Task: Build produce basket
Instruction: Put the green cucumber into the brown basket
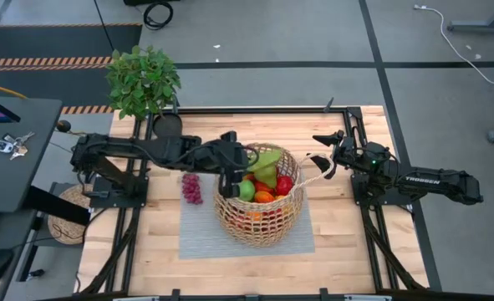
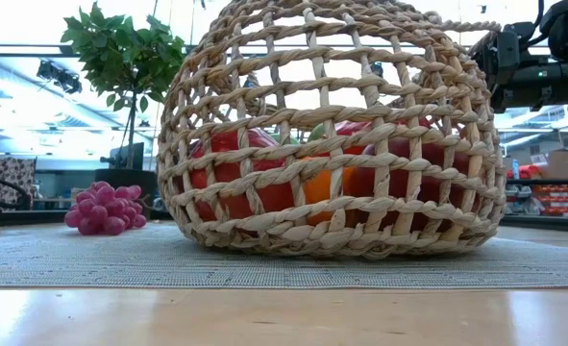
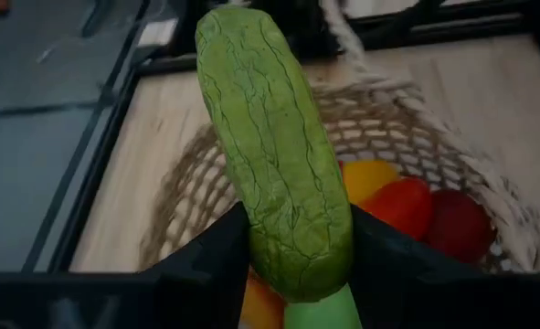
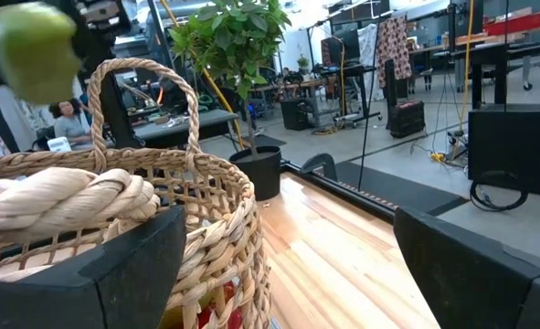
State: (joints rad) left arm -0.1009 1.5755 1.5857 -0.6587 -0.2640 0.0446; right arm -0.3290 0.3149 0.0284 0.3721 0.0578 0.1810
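The wicker basket [image 1: 259,205] stands on a grey mat [image 1: 196,234] at the table's middle, holding a green apple [image 1: 247,191], a red apple [image 1: 284,184] and an orange [image 1: 263,197]. My left gripper [image 1: 243,164] reaches in from the table's left, shut on a green cucumber [image 3: 271,155] above the basket's open top. Purple grapes [image 1: 192,188] lie on the mat left of the basket. My right gripper [image 1: 320,164] stands open at the basket's right side, its fingers either side of the thick rope handle [image 4: 59,196]. My left gripper pinches the cucumber between its two fingers near the end closest to the wrist [image 3: 297,260]. The fingers slant down from the table's left, and the cucumber runs on ahead of them. It is lifted clear, over the fruit in the basket. Whether my right gripper touches the rope handle, I cannot tell.
A leafy potted plant [image 1: 143,79] stands at the table's far left corner. Bare wooden table top [image 1: 355,242] lies to the right of the mat and near the front edge. A person sits in the room beyond the table [image 4: 68,119].
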